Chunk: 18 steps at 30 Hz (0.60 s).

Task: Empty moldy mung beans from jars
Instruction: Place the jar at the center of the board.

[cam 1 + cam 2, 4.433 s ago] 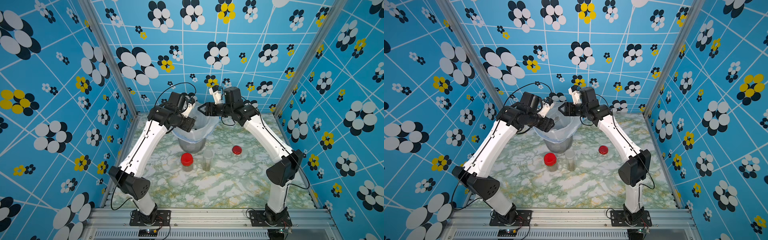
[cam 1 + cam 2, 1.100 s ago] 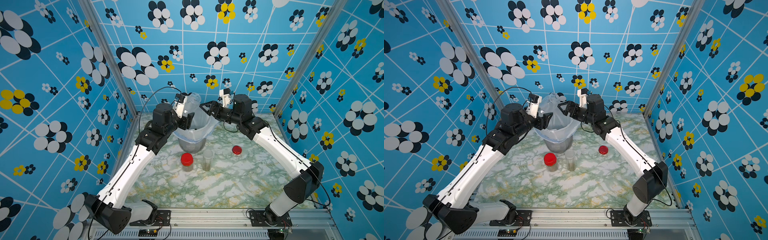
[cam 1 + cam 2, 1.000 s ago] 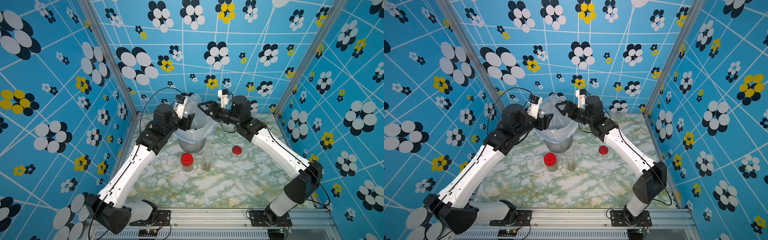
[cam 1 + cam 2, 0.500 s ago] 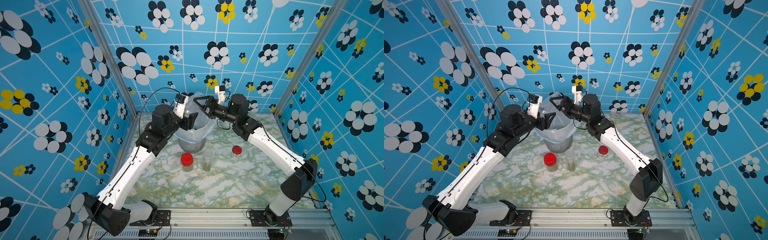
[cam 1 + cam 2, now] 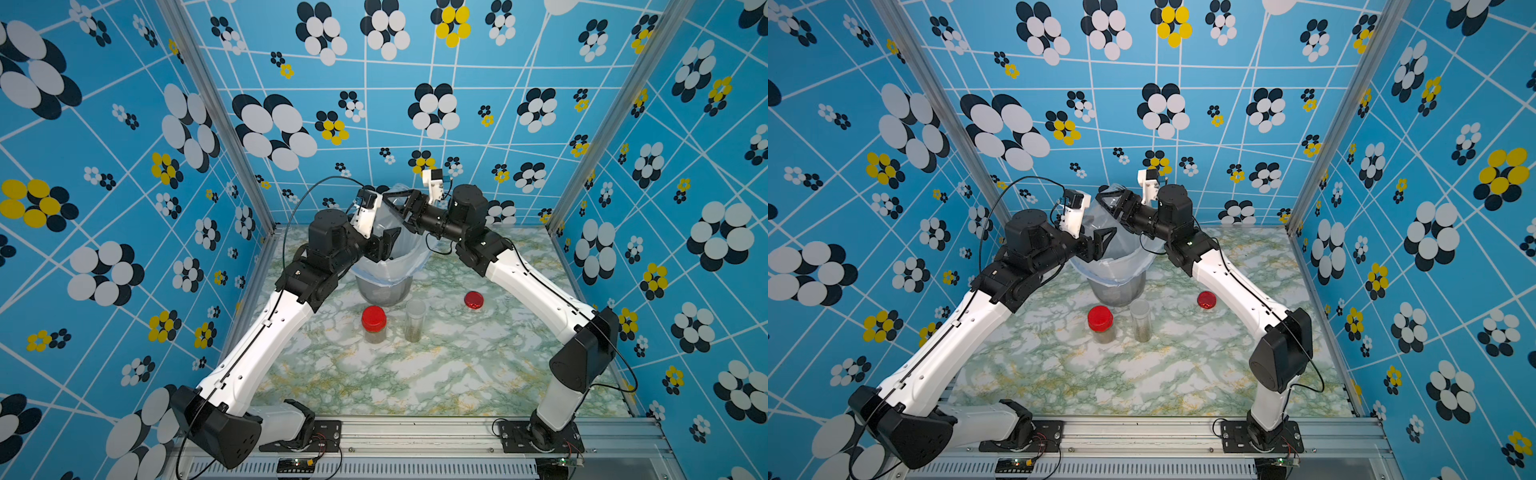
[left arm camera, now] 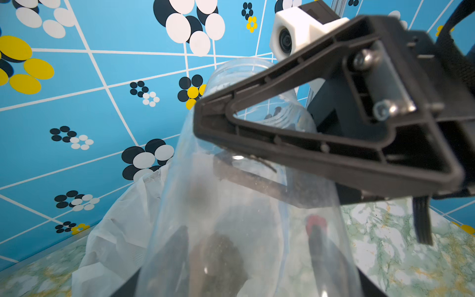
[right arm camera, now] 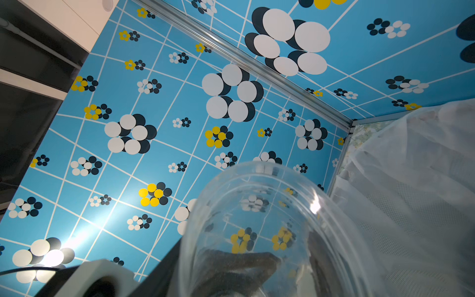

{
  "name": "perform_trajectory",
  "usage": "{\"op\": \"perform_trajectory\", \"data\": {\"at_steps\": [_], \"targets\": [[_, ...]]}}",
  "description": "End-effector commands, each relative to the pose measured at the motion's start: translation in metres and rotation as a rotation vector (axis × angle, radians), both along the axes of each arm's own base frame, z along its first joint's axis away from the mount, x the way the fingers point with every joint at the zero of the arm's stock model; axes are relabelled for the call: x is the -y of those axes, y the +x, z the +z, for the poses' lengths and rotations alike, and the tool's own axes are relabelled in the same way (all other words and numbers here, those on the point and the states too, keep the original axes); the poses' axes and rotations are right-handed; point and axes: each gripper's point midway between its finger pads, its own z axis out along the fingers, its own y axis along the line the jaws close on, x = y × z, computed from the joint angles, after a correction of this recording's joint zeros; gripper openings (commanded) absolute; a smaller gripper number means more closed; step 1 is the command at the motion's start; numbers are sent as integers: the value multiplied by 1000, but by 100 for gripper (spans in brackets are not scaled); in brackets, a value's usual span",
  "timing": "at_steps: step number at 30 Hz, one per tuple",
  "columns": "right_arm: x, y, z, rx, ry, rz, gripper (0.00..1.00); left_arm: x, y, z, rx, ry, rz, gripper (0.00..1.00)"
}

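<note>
My left tool grips a clear jar above the white-bagged bucket, its long side tilted up. My right tool sits around its far end; I cannot tell if it squeezes. The red-lidded jar and tall jar stand upright on the bench.

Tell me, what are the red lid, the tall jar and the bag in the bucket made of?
Red lid: probably plastic, opaque and slightly glossy.
Tall jar: clear plastic, likely; the table shows through its wall.
Bag: thin whitish film, probably plastic; it crumples and drapes over the bucket rim.
</note>
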Motion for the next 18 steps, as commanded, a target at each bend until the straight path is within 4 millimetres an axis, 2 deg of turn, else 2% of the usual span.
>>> {"op": "perform_trajectory", "data": {"at_steps": [1,4,9,14,18], "targets": [[-5,0,5,46,-4,2,62,17,-8,2,19,25,-79,75],[-3,-1,6,57,-8,-8,61,16,-9,5,29,20,-80,80],[10,-5,20,133,-78,-59,61,14,-14,3,21,33,-82,85],[32,-14,47,261,-184,-138,60,13,-29,13,39,50,-124,88],[54,-16,55,307,-264,-232,60,11,-38,20,44,58,-134,96]]}}
